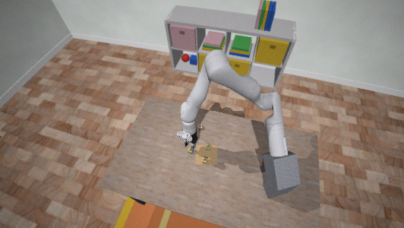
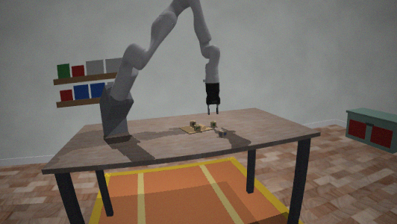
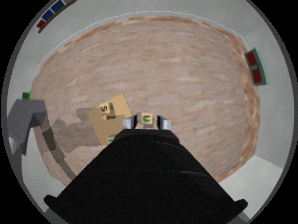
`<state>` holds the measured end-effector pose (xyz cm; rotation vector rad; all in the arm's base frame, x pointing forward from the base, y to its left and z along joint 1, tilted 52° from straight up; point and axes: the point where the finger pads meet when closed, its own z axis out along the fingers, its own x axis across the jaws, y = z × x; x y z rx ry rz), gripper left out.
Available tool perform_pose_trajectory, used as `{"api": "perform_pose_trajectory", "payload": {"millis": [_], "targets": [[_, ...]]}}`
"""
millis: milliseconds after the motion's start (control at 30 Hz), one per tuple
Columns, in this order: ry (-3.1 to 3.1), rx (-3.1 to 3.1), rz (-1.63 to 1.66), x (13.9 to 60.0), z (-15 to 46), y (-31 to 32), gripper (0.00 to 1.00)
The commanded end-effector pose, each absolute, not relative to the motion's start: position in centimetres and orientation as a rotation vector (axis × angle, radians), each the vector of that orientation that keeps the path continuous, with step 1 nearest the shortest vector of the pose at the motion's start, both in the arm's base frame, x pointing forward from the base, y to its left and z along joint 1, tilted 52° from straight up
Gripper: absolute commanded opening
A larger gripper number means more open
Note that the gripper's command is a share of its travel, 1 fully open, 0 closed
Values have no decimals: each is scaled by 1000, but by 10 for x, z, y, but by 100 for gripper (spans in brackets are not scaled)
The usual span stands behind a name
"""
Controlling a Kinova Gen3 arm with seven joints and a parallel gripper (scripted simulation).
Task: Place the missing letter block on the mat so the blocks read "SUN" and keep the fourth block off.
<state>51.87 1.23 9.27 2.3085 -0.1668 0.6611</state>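
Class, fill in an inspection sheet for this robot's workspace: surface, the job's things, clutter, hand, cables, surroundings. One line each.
Surface: wooden table on dark legs; a tan mat lies flat near its middle.
Job's things: two blocks on the mat; one block just off its edge, below the hand; a fourth block farther off on the table. Letters mostly too small to read.
Clutter: nothing seen.
Hand: hand open and empty, hanging above the block beside the mat.
Cables: nothing seen.
Surroundings: white shelf unit with boxes and books, wall shelves, green cabinet, orange rug under the table.
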Motion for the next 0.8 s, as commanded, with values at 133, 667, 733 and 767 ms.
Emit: {"api": "perform_pose_trajectory", "payload": {"millis": [133,667,733,767], "targets": [[-172,2305,657,523,86,2,87],[-172,2305,657,530,75,-10,87],[-172,2305,657,531,74,-11,87],[-172,2305,657,531,74,-11,87]]}}
